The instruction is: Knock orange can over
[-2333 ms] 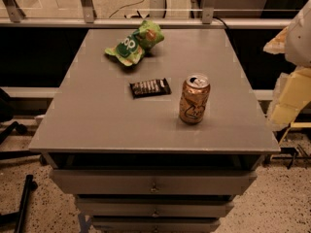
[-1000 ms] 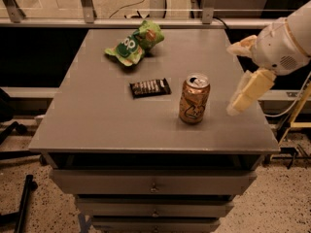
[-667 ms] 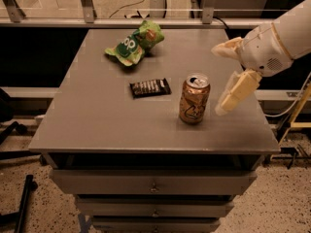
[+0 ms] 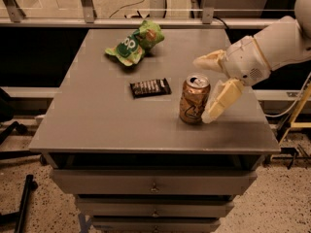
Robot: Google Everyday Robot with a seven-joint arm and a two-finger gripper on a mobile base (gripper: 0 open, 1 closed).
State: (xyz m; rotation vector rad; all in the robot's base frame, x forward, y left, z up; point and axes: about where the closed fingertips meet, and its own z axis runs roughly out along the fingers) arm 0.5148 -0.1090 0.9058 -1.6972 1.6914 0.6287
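- Your gripper (image 4: 203, 91) hangs over the right side of the table (image 4: 97, 125), its fingers (image 4: 221, 100) spread wide apart.
- The orange can (image 4: 192, 103) stands upright near the front right, beside the dark candy bar (image 4: 150, 87).
- One finger sits at the can's right flank; whether it touches, you cannot tell.

**A:** Gripper (image 4: 202, 91), where against the first look?

**B:** Then it was off the right edge of the table (image 4: 97, 115). Since then it has swung in leftward over the top.

**A:** Gap to the orange can (image 4: 192, 103)?

**B:** Gone. The lower finger (image 4: 221, 100) now lies at the can's right side, touching or just beside. The upper finger (image 4: 210, 60) has reached above the can's rim.
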